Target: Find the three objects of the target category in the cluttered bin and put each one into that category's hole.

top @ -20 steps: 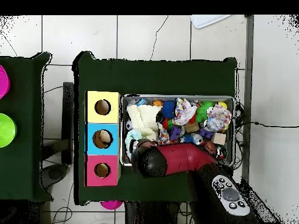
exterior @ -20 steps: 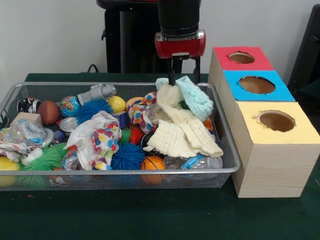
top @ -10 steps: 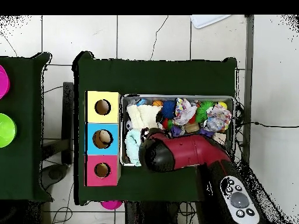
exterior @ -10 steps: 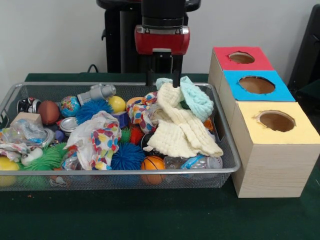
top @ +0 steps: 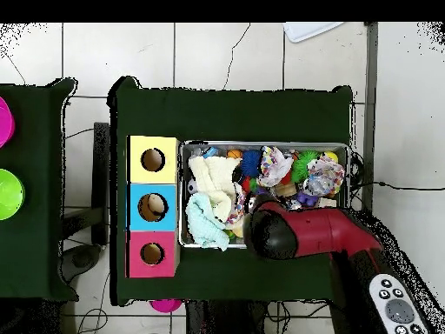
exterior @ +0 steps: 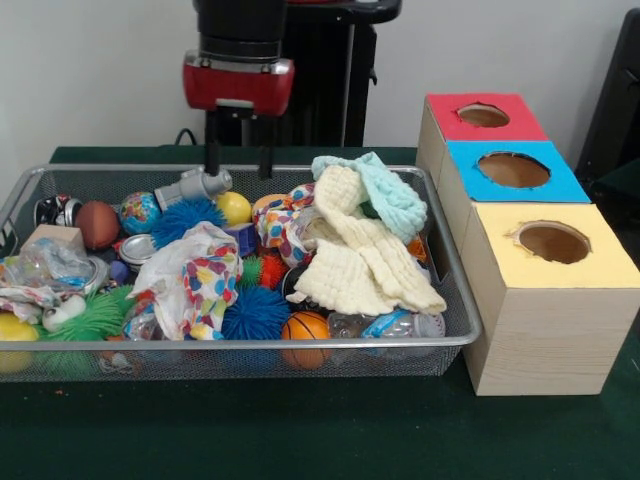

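Above the bin's point(exterior: 455, 342) far left-centre, the tool point(exterior: 238, 160) is hanging open and empty over a grey toy point(exterior: 195, 184); the bin is sitting on the green counter point(exterior: 300, 430) beside 3 boxes point(exterior: 540, 290).

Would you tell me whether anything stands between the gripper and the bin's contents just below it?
Nothing visible does. The gripper hangs open above the bin, over the grey toy near the far rim, with only open air between.

Bin point(exterior: 455, 340): wide, shallow silver wire-mesh basket with rounded metal rim, level on green table. Filled with mixed clutter. Positioned just beside a row of 3 boxes.
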